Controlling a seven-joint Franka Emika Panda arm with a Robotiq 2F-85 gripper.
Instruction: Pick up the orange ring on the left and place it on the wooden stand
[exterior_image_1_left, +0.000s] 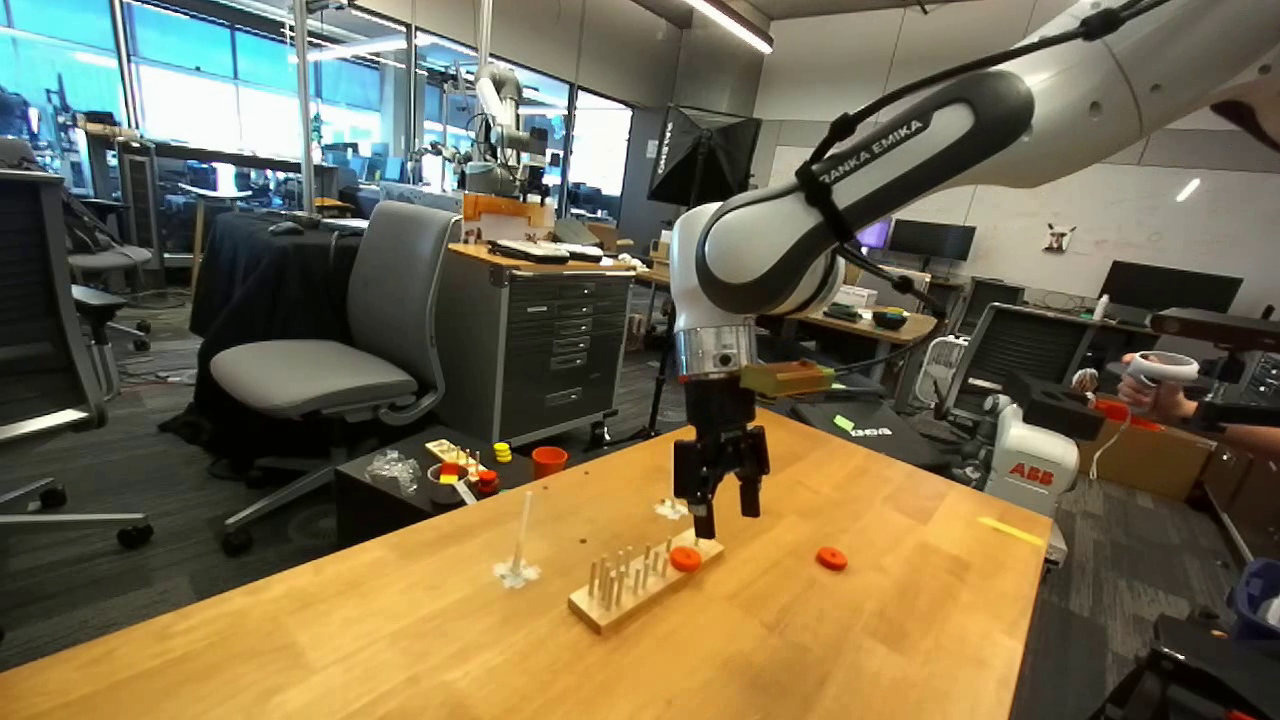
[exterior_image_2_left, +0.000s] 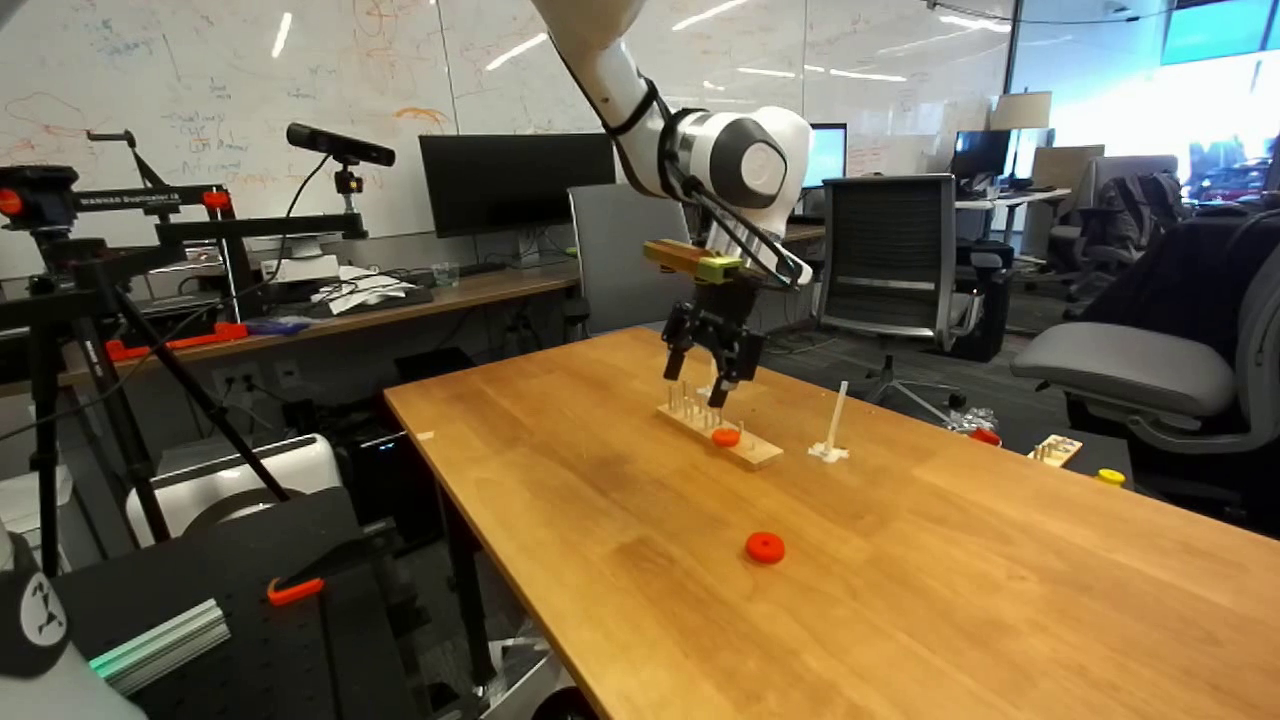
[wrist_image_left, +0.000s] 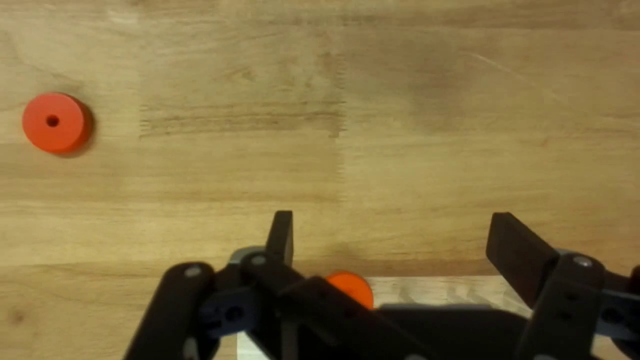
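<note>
An orange ring lies flat on the tabletop, apart from the stand; it also shows in an exterior view and at the left of the wrist view. A similar orange ring rests at the wooden stand, also seen in the wrist view, partly hidden by a finger. Whether a peg passes through it is unclear. The stand has several thin upright pegs. My gripper is open and empty above the stand's far part, also in an exterior view and the wrist view.
A thin upright stick is fixed to the table beside the stand, also seen in an exterior view. Another stick base is near the gripper. A low black box with small parts and an orange cup adjoins the table.
</note>
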